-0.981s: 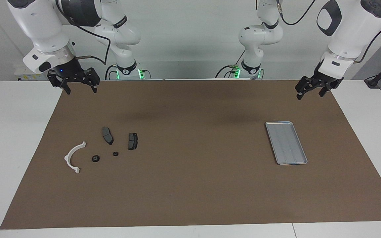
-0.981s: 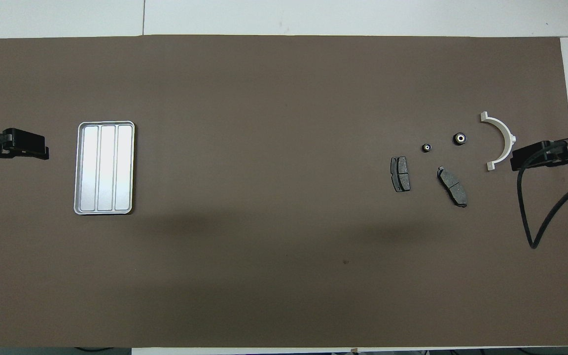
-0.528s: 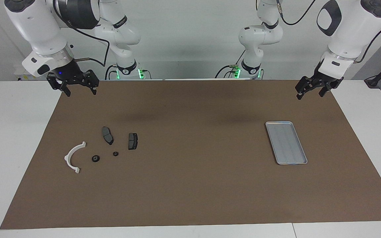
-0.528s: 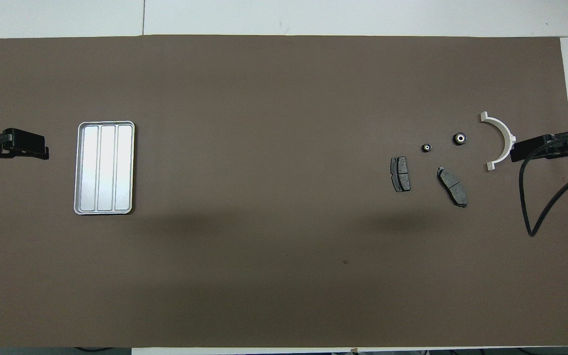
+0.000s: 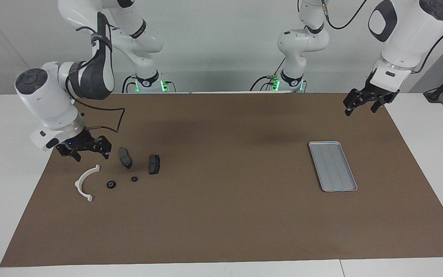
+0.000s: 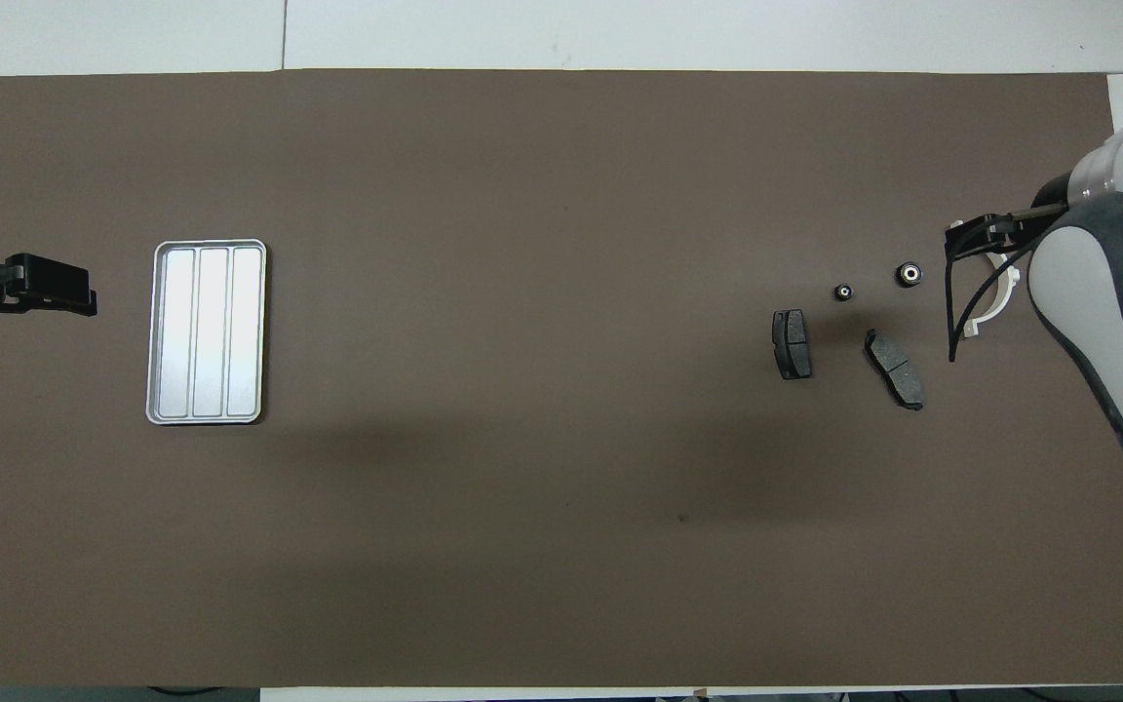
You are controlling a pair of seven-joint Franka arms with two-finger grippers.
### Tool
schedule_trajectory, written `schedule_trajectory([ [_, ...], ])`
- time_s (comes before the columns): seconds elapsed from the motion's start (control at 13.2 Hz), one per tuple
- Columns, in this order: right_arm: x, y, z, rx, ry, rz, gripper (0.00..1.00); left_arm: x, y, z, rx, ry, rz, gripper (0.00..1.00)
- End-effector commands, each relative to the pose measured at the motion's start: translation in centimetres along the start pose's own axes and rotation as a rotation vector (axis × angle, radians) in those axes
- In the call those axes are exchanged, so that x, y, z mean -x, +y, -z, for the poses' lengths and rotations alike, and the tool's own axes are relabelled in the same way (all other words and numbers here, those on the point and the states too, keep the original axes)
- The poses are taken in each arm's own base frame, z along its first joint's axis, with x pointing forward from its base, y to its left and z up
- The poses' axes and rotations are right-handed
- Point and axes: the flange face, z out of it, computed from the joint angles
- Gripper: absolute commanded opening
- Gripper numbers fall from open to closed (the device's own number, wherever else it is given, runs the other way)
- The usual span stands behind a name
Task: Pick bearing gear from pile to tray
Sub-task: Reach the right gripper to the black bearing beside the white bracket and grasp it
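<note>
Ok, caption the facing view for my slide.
Right gripper open above the pile; left gripper waits near the tray.

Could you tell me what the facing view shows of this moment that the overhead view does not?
Only the facing view shows much of both arms, and the right tool open, low over the mat beside the white half-ring bracket, touching no part. Only the overhead view shows the tray square-on with its three lengthwise lanes; there the right arm covers part of the bracket. Both show the two dark plates, two small black round pieces, and the waiting left tool.
</note>
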Motion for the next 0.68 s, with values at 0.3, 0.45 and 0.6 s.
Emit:
schedule_trajectory([
  [0.3,-2.8,0.0,-5.9,0.012,0.031,0.043,1.00,0.4,0.1,0.2,-0.004,0.002,-0.005,1.00],
  [0.45,-3.2,-0.1,-8.0,0.012,0.028,0.046,1.00,0.4,0.1,0.2,-0.004,0.002,-0.005,1.00],
  [0.6,-3.7,-0.1,-10.3,0.010,0.038,0.049,1.00,0.5,0.1,0.3,-0.004,0.003,-0.005,1.00],
])
